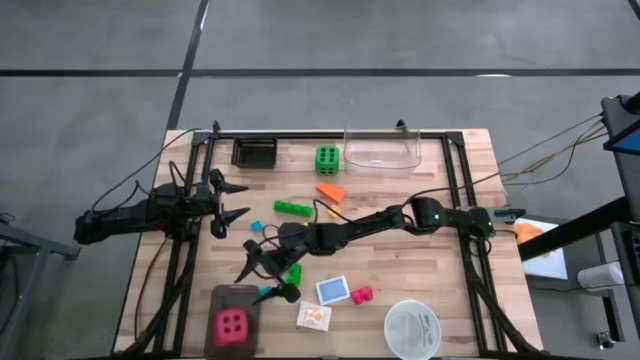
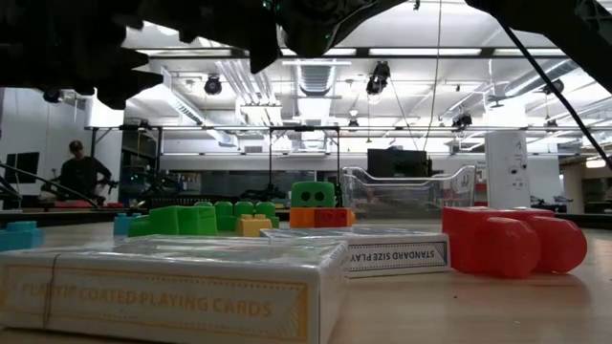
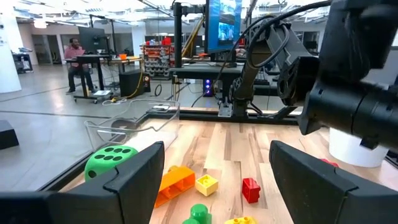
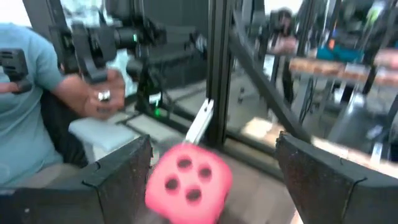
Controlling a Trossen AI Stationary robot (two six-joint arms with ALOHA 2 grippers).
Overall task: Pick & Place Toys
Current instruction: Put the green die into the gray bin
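Right now we are reaching our right claw (image 1: 268, 275) across the tabletop (image 1: 480, 200) toward the lower left of the high view, and its fingers are standing apart with nothing between them. We are aiming it at the red die (image 1: 232, 324), which is sitting on a dark mat (image 1: 221, 300) at the bottom left; in the right wrist view that die (image 4: 188, 181) is showing centred between the spread fingers, so we judge we are lining up to grasp it. A person's hand (image 4: 102, 94) is showing beyond the frame in that view, well off the tabletop.

Our left claw (image 1: 234, 204) is waiting at the left edge of the high view, fingers also apart and empty, likely parked to leave the right arm room.

The other toys are lying scattered: a green die (image 1: 327, 157) near the top centre, just left of the clear tub (image 1: 382, 160), an orange brick (image 1: 331, 191) and a green brick (image 1: 293, 208) below it, two card packs (image 1: 332, 290) and a small red brick (image 1: 362, 294) lower down, near the white bowl (image 1: 412, 330). Nothing appears to be in the tub yet.
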